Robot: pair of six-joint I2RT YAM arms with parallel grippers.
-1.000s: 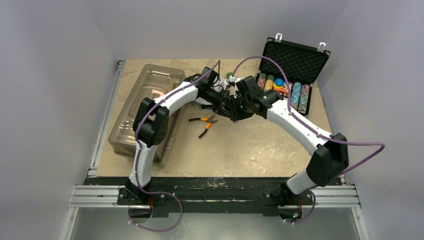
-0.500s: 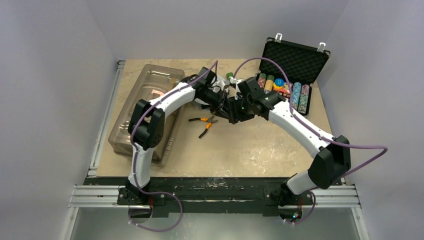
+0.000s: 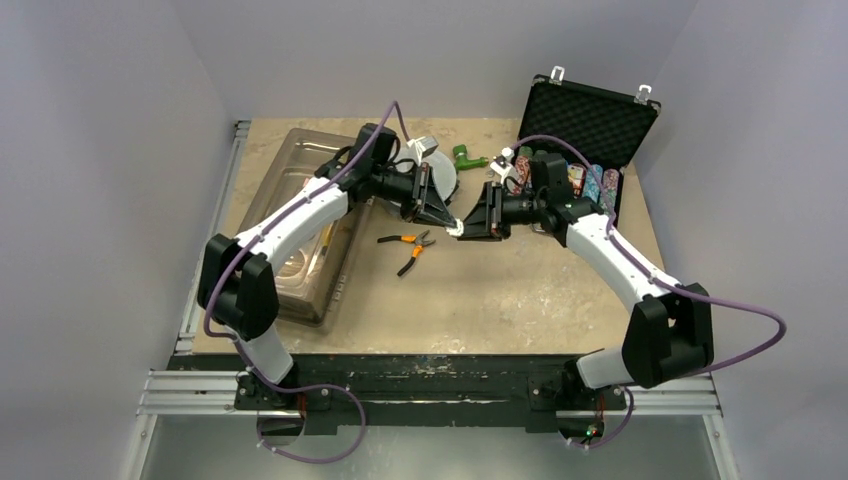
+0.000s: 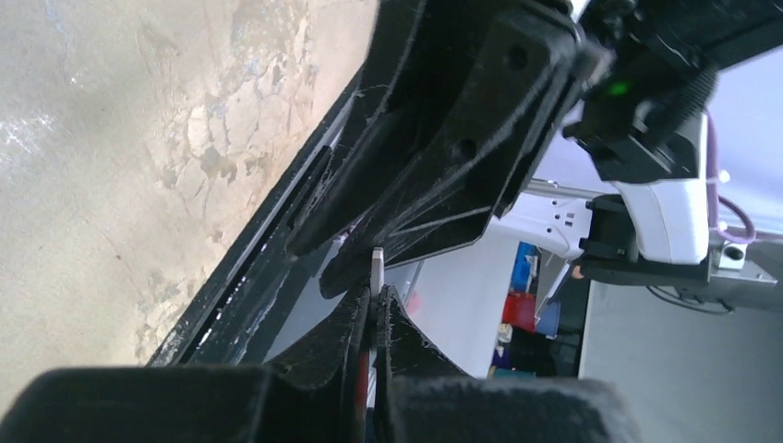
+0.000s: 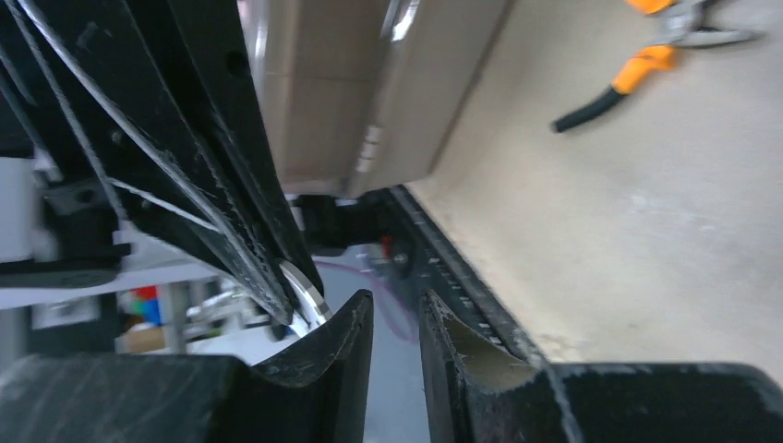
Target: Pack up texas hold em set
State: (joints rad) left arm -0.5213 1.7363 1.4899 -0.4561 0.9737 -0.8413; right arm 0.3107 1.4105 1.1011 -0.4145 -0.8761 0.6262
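While the left tool (image 3: pixel 441 218) pinches the white button (image 5: pixel 307 293) edge-on, mid-air left of the briefcase (image 3: pixel 592 122): handover.
Right tool (image 5: pixel 395 312), jaws slightly parted and empty, sits just beside the button, not around it. I'd slide its jaws over the rim, clamp, then release left; briefcase lies open with chip rows (image 3: pixel 597 185) inside.

The beige tabletop (image 3: pixel 500 290) carries orange-handled pliers (image 3: pixel 410 247). Left of the pliers lies a clear bin (image 3: pixel 300 160). Behind them are a grey spool (image 3: pixel 442 172) and a green piece (image 3: pixel 467 157), and behind-right an open black case (image 3: pixel 590 120).
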